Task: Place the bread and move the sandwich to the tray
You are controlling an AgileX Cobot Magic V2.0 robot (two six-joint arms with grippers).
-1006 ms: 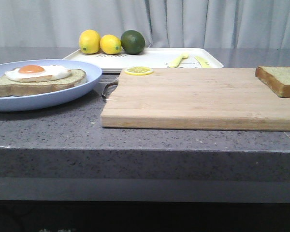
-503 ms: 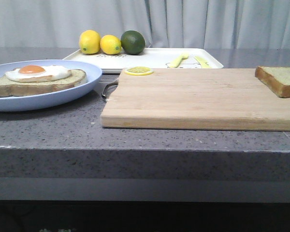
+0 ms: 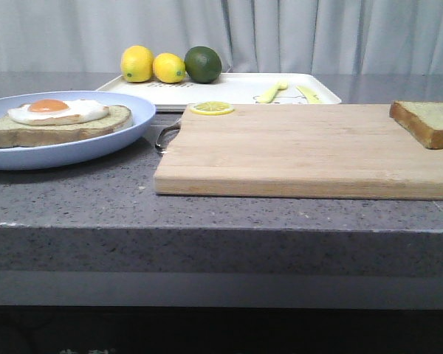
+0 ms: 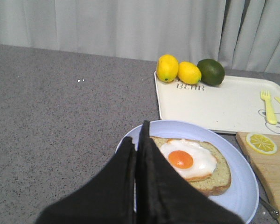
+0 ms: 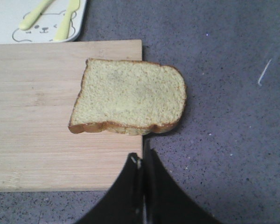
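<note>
The bread [image 3: 430, 121] lies on the right end of the wooden cutting board [image 3: 303, 151], overhanging its edge in the right wrist view [image 5: 129, 95]. The sandwich [image 3: 59, 120], an oval slice with a fried egg, sits on the light-blue plate [image 3: 96, 144]; both show in the left wrist view [image 4: 196, 163]. The white tray [image 3: 236, 88] stands at the back, also in the left wrist view [image 4: 224, 102]. My left gripper [image 4: 139, 135] is shut and empty above the plate's near rim. My right gripper [image 5: 141, 156] is shut and empty, just short of the bread. Neither gripper shows in the front view.
Two lemons [image 3: 136, 63] and a lime [image 3: 203, 64] sit on the tray's back left corner. A yellow fork [image 3: 273, 91] and knife [image 3: 308, 94] lie on the tray's right side. A lemon slice [image 3: 212, 108] rests on the board's back left corner. Grey curtains hang behind.
</note>
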